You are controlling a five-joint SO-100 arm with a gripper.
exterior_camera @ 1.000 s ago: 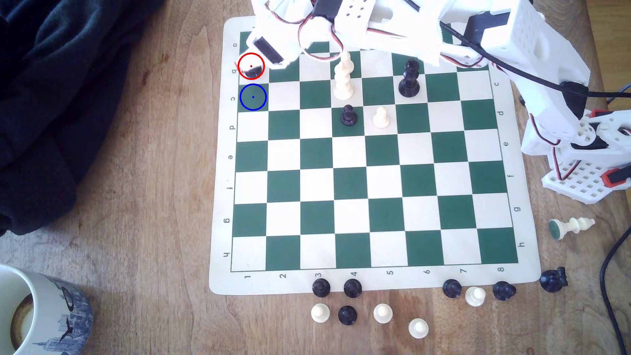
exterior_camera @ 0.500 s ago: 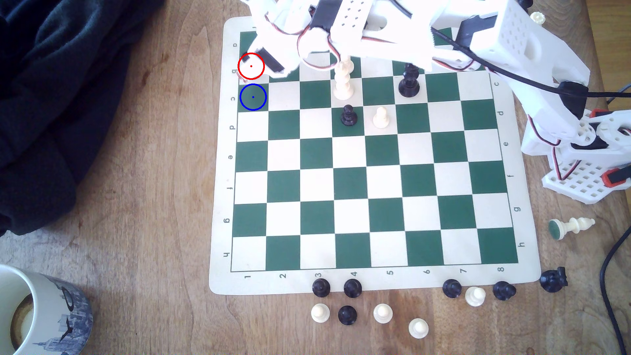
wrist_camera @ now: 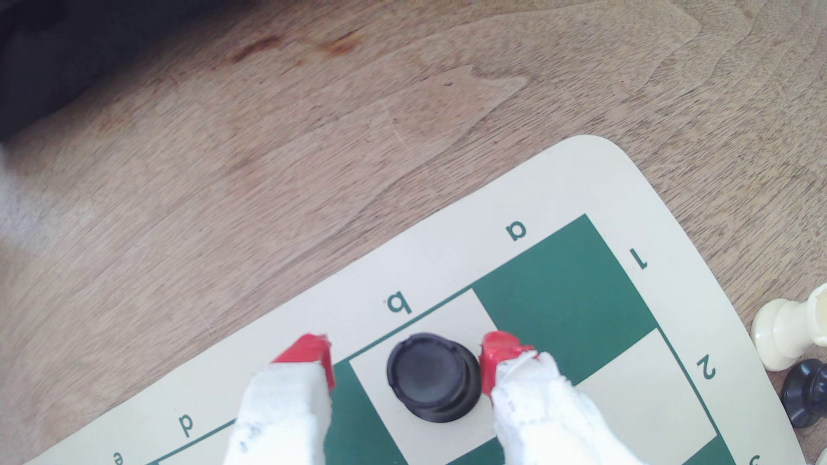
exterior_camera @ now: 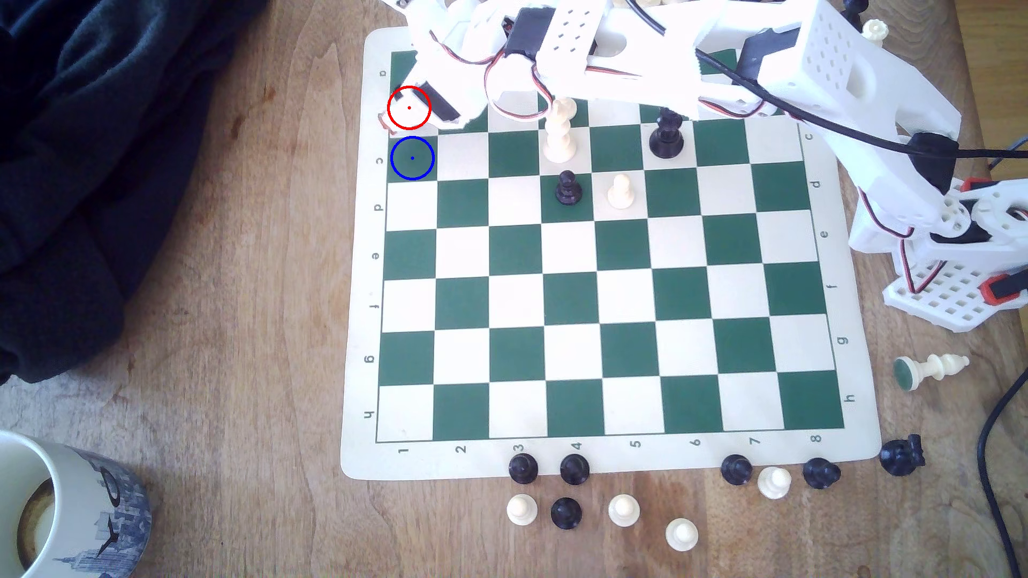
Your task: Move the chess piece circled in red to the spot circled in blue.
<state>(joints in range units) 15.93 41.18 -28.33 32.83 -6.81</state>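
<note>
You are working on a wooden worktop point(exterior_camera: 222, 333) with a roll-up green-and-cream chessboard point(exterior_camera: 606, 461) laid flat on it. A dark cloth point(exterior_camera: 83, 167) is heaped at the exterior view's left, and a black cable point(exterior_camera: 996, 444) trails along the right edge.

A mug point(exterior_camera: 67, 511) printed with a city skyline stands at the exterior view's lower left; a brown ring stains its inside, and you cannot tell whether any liquid is in it.

On the board stand a tall cream piece point(exterior_camera: 559, 133), a black king point(exterior_camera: 666, 133), a black pawn point(exterior_camera: 568, 188) and a cream pawn point(exterior_camera: 620, 192). Captured pieces sit off the near edge, and a cream piece lies on its side point(exterior_camera: 932, 369) off the right.

The chess piece circled in red point(wrist_camera: 432, 378) stands upright on the cream b1 square. Your hand point(wrist_camera: 405, 366) is spread wide around it: one red fingertip point(wrist_camera: 496, 357) is at or just beside the piece's side, the other point(wrist_camera: 309, 355) stands clear of it. It has hold of nothing yet. In the exterior view the hand point(exterior_camera: 414, 119) hides the piece. The spot circled in blue point(exterior_camera: 412, 158) is the adjoining green c1 square, bare.
</note>
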